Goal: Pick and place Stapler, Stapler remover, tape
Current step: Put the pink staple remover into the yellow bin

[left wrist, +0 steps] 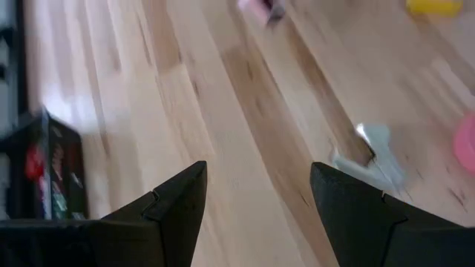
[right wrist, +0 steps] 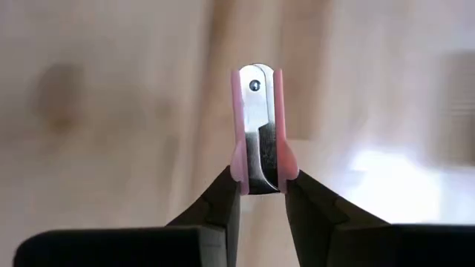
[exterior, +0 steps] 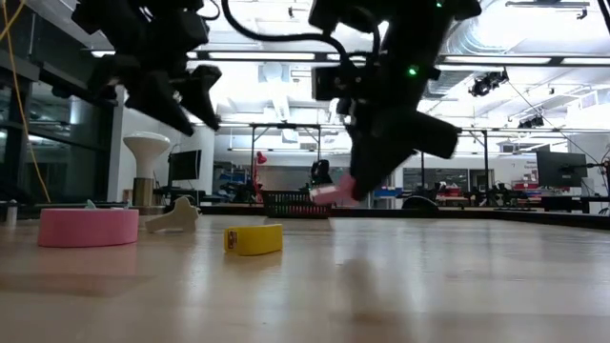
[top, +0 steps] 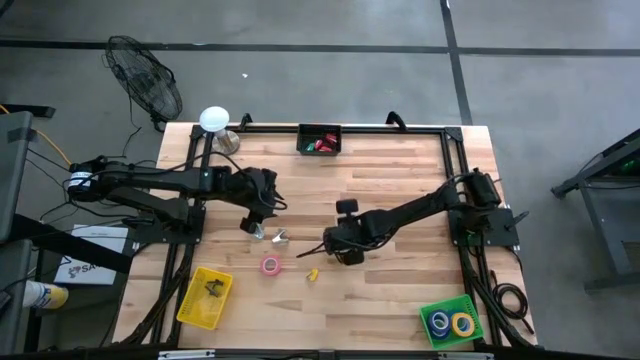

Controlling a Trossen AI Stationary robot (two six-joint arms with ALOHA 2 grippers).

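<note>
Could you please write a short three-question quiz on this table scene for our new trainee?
1. True or false: the right gripper is shut on a pink staple remover.
2. Which bin holds rolls of tape? A) the yellow bin B) the green bin C) the black bin
3. Fill in: the left gripper hangs open above bare wood, with the silver ______ lying farther off on the table, near the pink tape roll.

Key
1. True; its pink sides show between the fingers in the right wrist view.
2. B; blue and yellow rolls lie inside it.
3. staple remover
</note>
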